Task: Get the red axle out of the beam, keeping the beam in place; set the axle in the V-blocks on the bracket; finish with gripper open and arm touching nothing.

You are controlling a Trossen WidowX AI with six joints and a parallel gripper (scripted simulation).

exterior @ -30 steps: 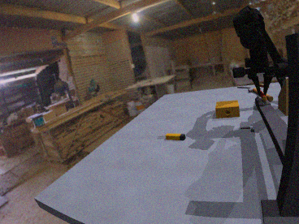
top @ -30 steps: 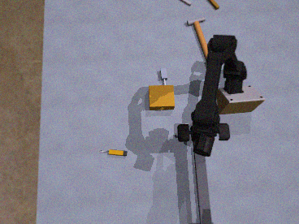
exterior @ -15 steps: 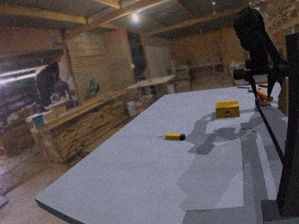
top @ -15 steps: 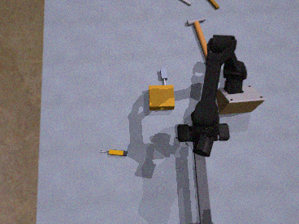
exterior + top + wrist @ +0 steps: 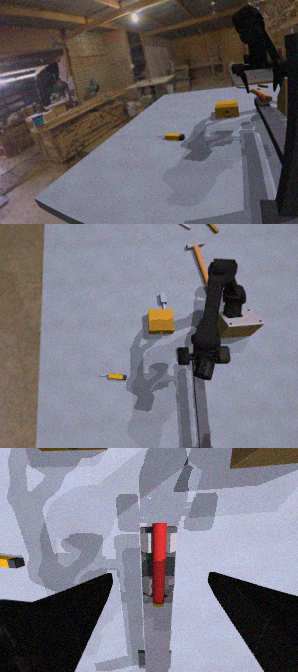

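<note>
one red axle (image 5: 159,548) lies lengthwise on one set of v-blocks (image 5: 173,542) at the end of one long bracket (image 5: 270,123) (image 5: 157,640). one claw (image 5: 203,355) (image 5: 259,75) (image 5: 160,577) stands wide open, its two fingers apart from the axle, one on each side. one yellow beam (image 5: 161,320) (image 5: 227,109) rests on the counter (image 5: 81,338) (image 5: 142,146), near the bracket. one yellow-handled screwdriver (image 5: 117,376) (image 5: 175,137) lies well apart from the beam. one hammer (image 5: 200,260) with an orange handle lies near the arm (image 5: 212,305) (image 5: 289,134). the counter is pale blue-grey with a dark edge and carries several shadows. the room has wooden walls, ceiling beams, one bright lamp (image 5: 134,17) and a cluttered workbench (image 5: 97,126).
</note>
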